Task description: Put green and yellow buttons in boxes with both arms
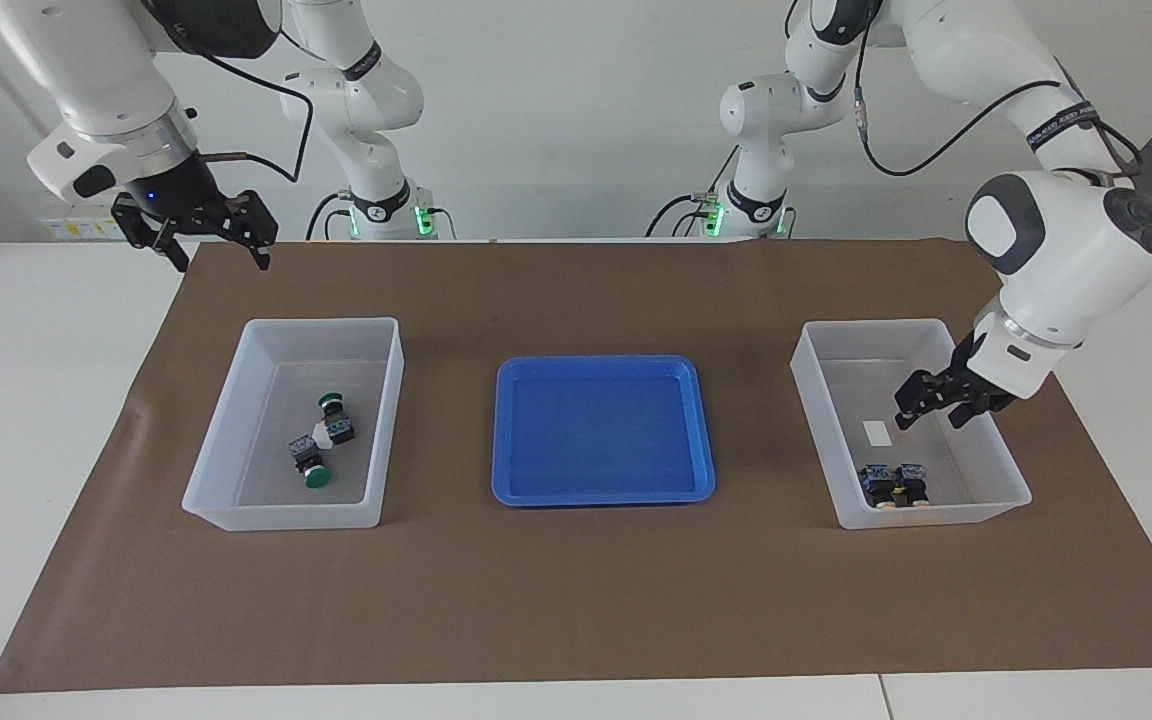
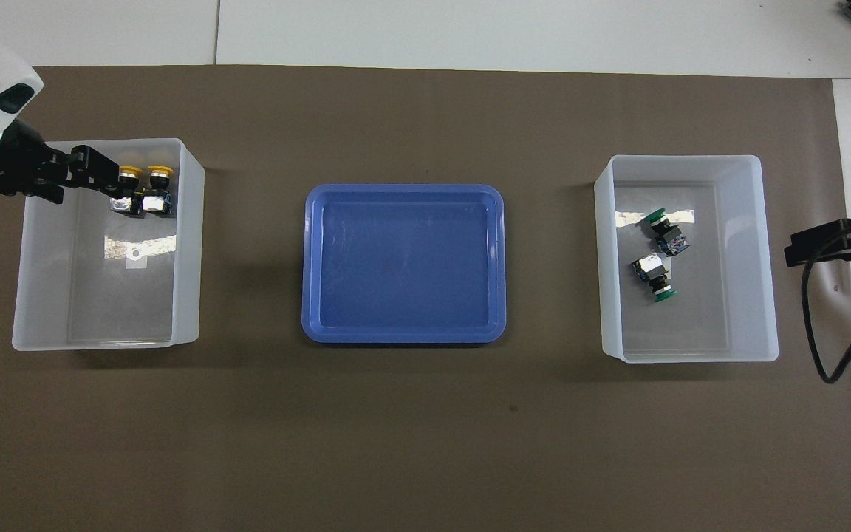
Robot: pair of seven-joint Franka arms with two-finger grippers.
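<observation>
Two yellow buttons (image 1: 894,485) lie side by side in the box (image 1: 936,515) at the left arm's end; they also show in the overhead view (image 2: 143,188), in that box's (image 2: 189,244) corner farthest from the robots. My left gripper (image 1: 930,420) hangs open and empty high above this box, apart from the yellow buttons; it also shows from above (image 2: 89,181). Two green buttons (image 1: 321,440) lie on their sides in the box (image 1: 281,518) at the right arm's end, seen from above too (image 2: 660,255). My right gripper (image 1: 218,245) is open, empty and raised over the table.
A shallow blue tray (image 1: 601,495) sits empty between the two boxes, also in the overhead view (image 2: 403,336). A brown mat (image 1: 576,600) covers the table under everything. A small white label (image 1: 877,432) lies on the box floor under my left gripper.
</observation>
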